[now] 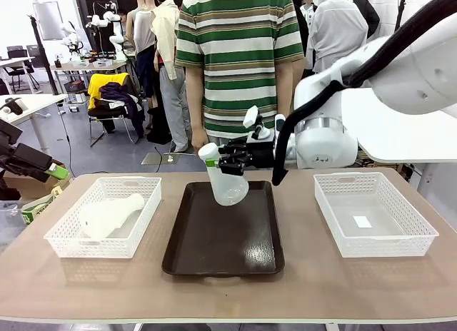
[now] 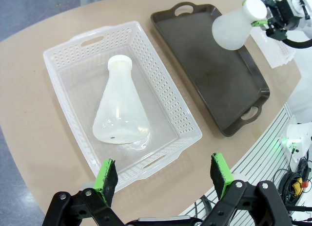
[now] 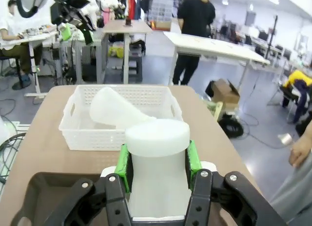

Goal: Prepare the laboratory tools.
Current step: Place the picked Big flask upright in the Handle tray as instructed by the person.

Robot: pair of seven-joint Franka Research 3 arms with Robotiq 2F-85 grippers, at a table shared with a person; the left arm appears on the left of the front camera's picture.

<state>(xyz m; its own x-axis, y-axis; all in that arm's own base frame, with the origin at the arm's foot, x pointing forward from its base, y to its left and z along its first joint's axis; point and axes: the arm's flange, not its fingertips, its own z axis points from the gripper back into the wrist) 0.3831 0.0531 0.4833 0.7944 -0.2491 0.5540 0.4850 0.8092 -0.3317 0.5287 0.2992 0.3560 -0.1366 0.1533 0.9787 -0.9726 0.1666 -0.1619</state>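
**Two flasks, one held**

Front view: two flasks, two baskets, one tray [image 1: 214, 252]. Your right end effector [image 1: 227, 162] clamps one flask [image 1: 230, 187] by the neck above the tray.

Left wrist view: your left end effector [image 2: 163, 177] hangs released over the other flask [image 2: 119, 109], lying in its basket [image 2: 168, 97].

Right wrist view: pads [image 3: 123, 168] pinch that neck.
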